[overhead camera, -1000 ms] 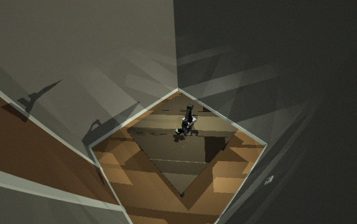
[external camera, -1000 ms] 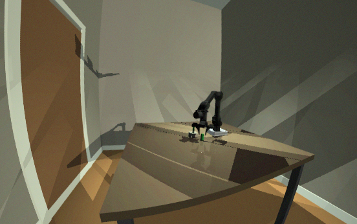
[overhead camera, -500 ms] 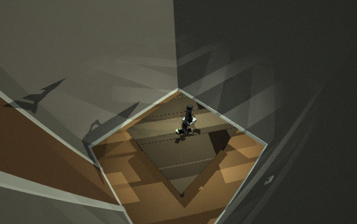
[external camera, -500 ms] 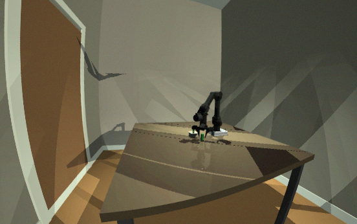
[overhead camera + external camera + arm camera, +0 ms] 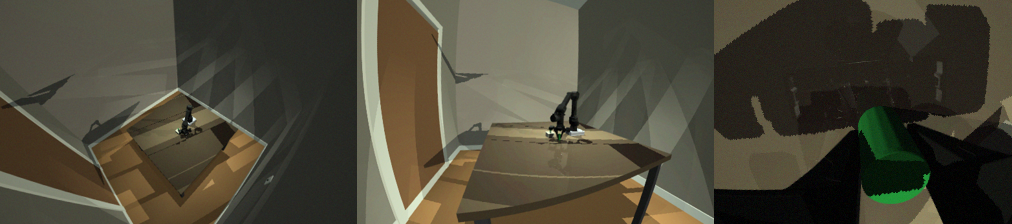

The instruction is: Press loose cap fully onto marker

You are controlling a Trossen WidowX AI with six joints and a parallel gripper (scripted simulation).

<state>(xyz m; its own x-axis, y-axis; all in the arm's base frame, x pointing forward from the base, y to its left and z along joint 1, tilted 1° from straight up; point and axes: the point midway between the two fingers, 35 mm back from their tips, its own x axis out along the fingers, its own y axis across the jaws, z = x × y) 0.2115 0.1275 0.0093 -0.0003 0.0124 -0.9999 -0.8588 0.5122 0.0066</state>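
the tool (image 5: 894, 163) is down low on the tabletop (image 5: 538, 162), and it's clamped on the green cap (image 5: 890, 156). from the wrist, the cap fills the middle, a stubby green cylinder tilted toward the camera, with dark fingers pressing in on either side of it. behind the cap, only heavy shadows of the arm lie across the tabletop.

from the exterior view, the arm (image 5: 565, 110) folds up and over from its white base (image 5: 575, 131), with the tool (image 5: 559, 135) pointing down just beside that base. a sliver of green, the cap (image 5: 559, 137), shows right at the tool's tip, touching or almost touching the tabletop; too small to say which. just beside the cap sits the pale holder (image 5: 550, 133) with something dark standing in it, the marker presumably, but it's too small to be sure.

from the top, the holder (image 5: 177, 131) is near the tool, close enough to crowd it.
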